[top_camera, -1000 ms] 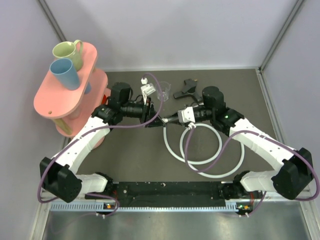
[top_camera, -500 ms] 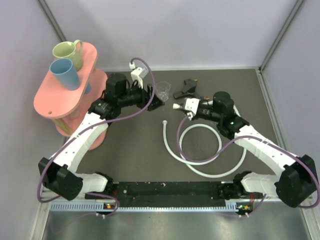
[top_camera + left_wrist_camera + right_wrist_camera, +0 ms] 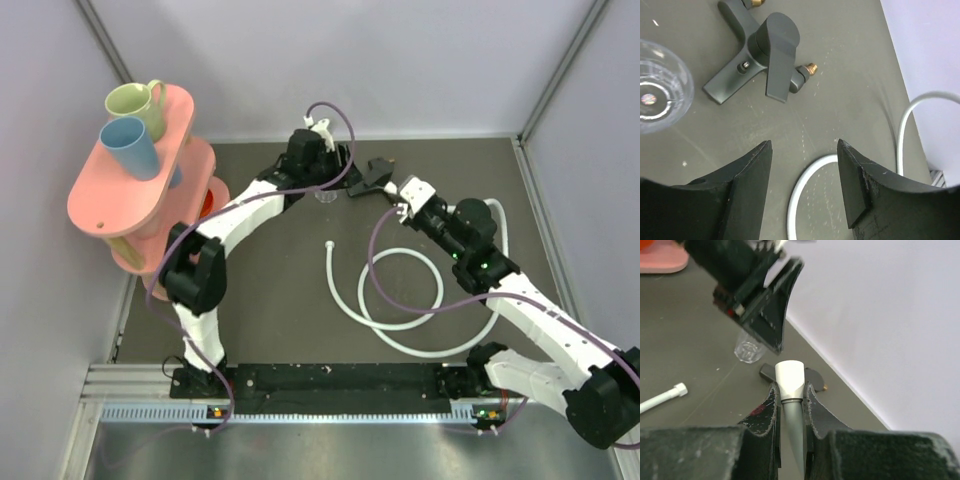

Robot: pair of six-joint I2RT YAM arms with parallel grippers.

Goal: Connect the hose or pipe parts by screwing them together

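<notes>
the right gripper (image 3: pixel 791 391) is clamped on the hose end (image 3: pixel 790 376), pointing it toward the fitting (image 3: pixel 772 47) lying by the cup (image 3: pixel 660 95), while the left gripper (image 3: pixel 804 149) hangs over it, jaws apart and empty, likely to brace it for screwing.

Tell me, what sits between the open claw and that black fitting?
Nothing but bare tabletop between the left gripper and the black fitting, seen in the left wrist view.

fitting (image 3: pixel 775 45): right of cup (image 3: pixel 662 85) | hose (image 3: pixel 333 280): looped on table before both | mugs (image 3: pixel 128 145): on stand (image 3: pixel 100 205), far left
</notes>
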